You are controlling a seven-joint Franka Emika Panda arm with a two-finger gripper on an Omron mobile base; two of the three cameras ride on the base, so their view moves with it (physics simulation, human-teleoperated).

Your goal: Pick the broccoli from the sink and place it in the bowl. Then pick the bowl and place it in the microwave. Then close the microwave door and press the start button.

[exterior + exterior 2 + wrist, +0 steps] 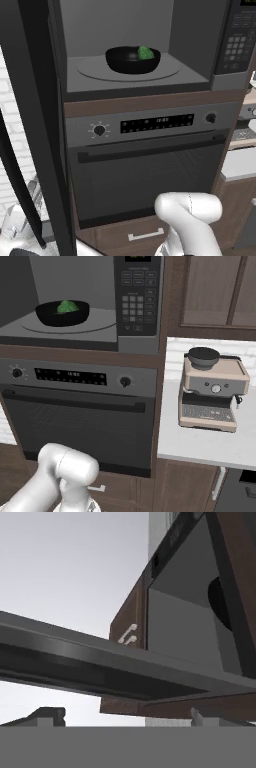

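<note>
The glossy black bowl (132, 60) (62, 313) stands on the grey turntable (100, 70) inside the open microwave (200, 30), with the green broccoli (145, 53) (67, 306) lying in it. The microwave door (35, 125) is swung wide open to the left. In the hand view its dark edge (100, 662) crosses the picture close in front of my gripper (125, 717), and part of the bowl (220, 602) shows in the cavity beyond. My gripper is open, its fingertips (47, 714) wide apart with nothing between them. The sink is out of view.
The keypad panel (237, 45) (135, 306) sits at the microwave's right. Below is an oven (150, 165) (80, 406) with knobs and a long bar handle. A coffee machine (212, 388) stands on the white counter (200, 443) to the right.
</note>
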